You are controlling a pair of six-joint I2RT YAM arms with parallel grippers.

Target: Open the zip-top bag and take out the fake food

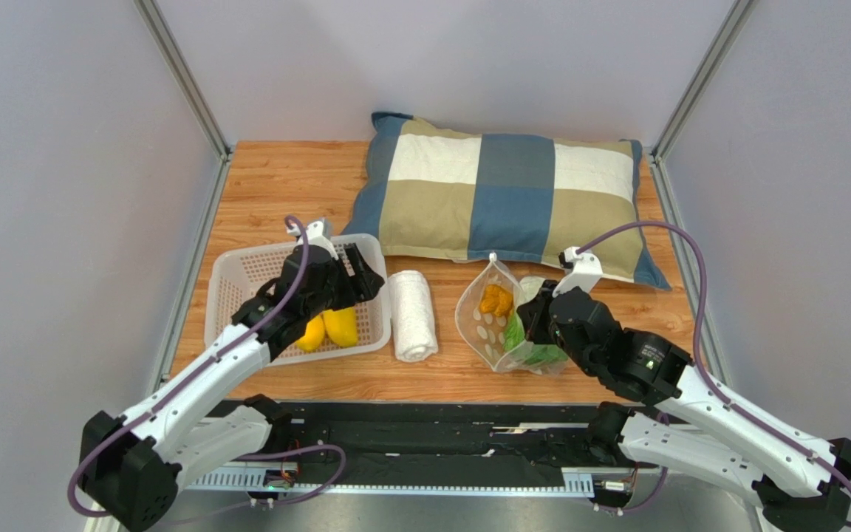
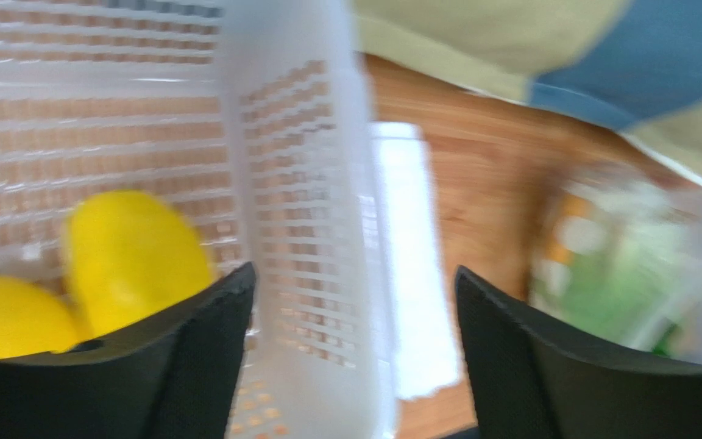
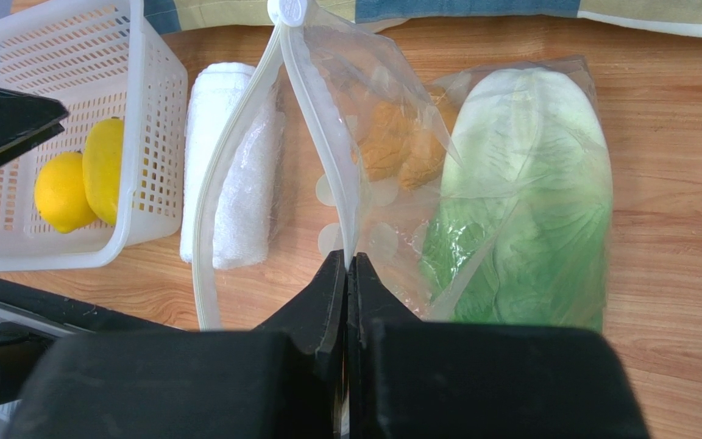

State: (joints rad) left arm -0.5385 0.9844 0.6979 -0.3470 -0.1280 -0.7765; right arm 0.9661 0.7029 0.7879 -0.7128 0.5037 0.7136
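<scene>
I am pinching one lip of the bag (image 3: 474,183) with my right claw (image 3: 349,274), jaws closed tight on the white zip strip, so the mouth is gaping toward the towel (image 3: 226,165). The bag is lying on the bench (image 1: 275,188) right of the towel, in front of the pillow (image 1: 508,188), with the cabbage (image 3: 519,210) and an orange lump (image 3: 400,142) inside. My left claw (image 2: 355,283) is hanging spread wide over the basket (image 1: 230,266) wall, holding nothing; a lemon and a mango are sitting in the basket.

I am judging the film as thin, crinkly and slick: it is likely going to slide and crumple rather than resist, so the stiffer zip strip is looking like the one sound place to grip it. The cabbage is seeming light and rigid, but glossy and bulky for that mouth. I am thinking of taking it across its narrower pale stalk end, while my right claw is holding the lip so the bag is not dragging along with it
</scene>
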